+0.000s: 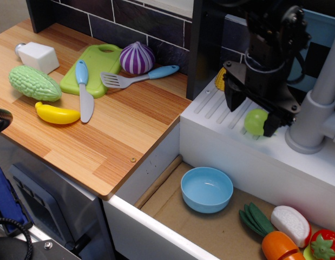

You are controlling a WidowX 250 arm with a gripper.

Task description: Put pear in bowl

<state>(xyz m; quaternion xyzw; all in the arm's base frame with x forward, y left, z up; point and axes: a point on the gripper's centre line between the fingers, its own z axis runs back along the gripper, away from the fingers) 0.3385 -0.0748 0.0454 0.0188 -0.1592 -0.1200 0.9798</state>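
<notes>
The pear [254, 122] is a small smooth yellow-green fruit lying on the ribbed white drainboard [210, 105] beside the sink. My gripper [252, 118] hangs at a slight tilt over it. Its two black fingers straddle the pear closely, one on the left [234, 103] and one on the right [271, 125], which covers the pear's right edge. The jaws are still apart and the pear rests on the board. The light blue bowl [207, 189] stands empty on the sink floor, below and to the left of the pear.
A grey faucet post [313, 119] stands just right of the gripper. Toy vegetables [289, 230] lie at the sink's right. On the wooden counter are a bumpy green gourd [34, 83], a banana [57, 114], a knife [84, 89], a spatula [136, 78], an onion [137, 58] and a white shaker [37, 56].
</notes>
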